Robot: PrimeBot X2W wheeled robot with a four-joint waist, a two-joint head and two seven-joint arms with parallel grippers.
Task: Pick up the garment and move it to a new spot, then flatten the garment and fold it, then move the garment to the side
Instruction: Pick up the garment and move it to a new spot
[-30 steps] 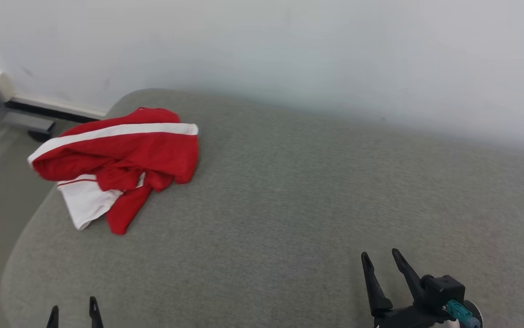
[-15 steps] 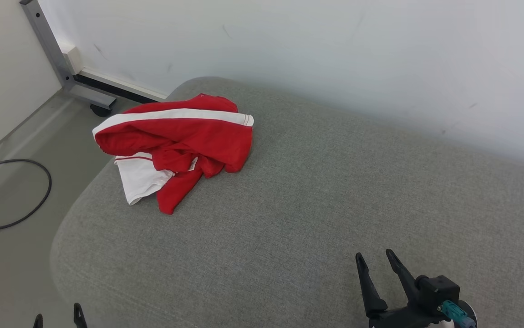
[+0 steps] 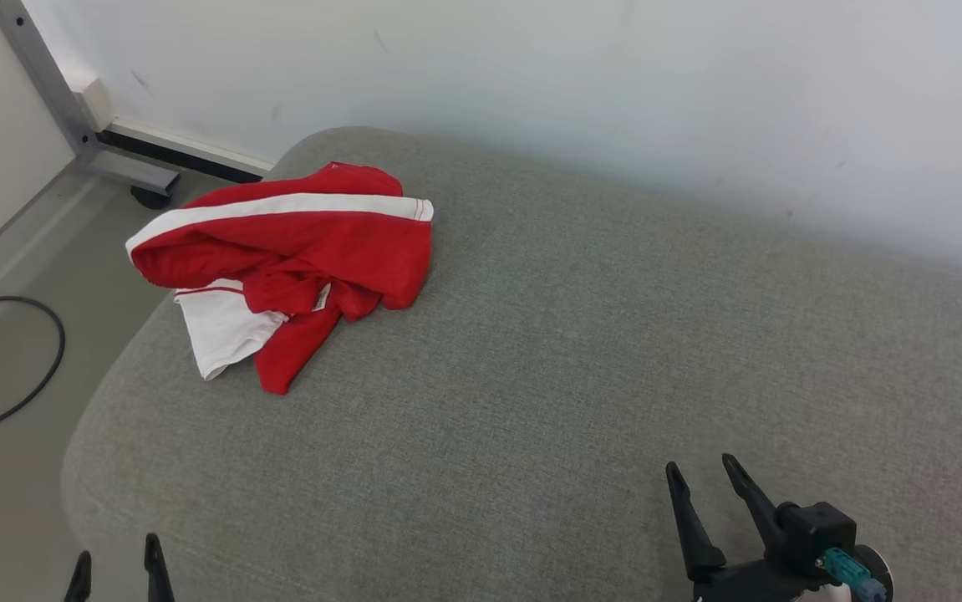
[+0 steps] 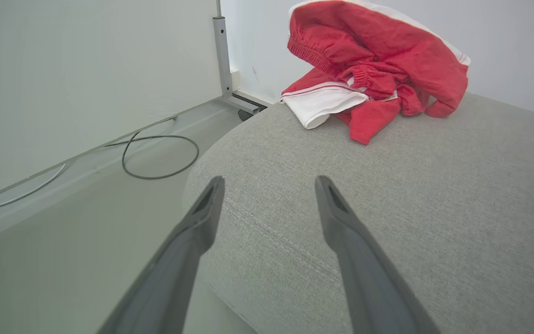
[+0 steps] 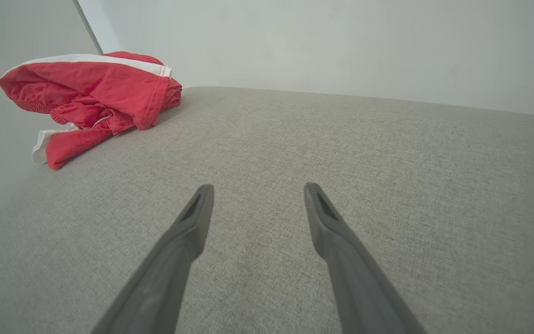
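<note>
Garment (image 3: 297, 251) lies crumpled at the far left corner of the cushion (image 3: 572, 376), near the wall. It is red with a white stripe, and a white panel pokes out toward the cushion's edge. It looks light, soft and limp, probably thin fabric that will sag and unfold when lifted. The gathered waistband (image 4: 313, 51), on the side toward the cushion's left edge, seems the surest place to pinch. Both grippers are well apart from it. Left gripper (image 3: 116, 549) sits low at the cushion's near left edge, fingers spread and empty, pointing toward the heap. Right gripper (image 3: 699, 462) hovers over bare cushion at the near right, fingers likewise spread, holding nothing.
</note>
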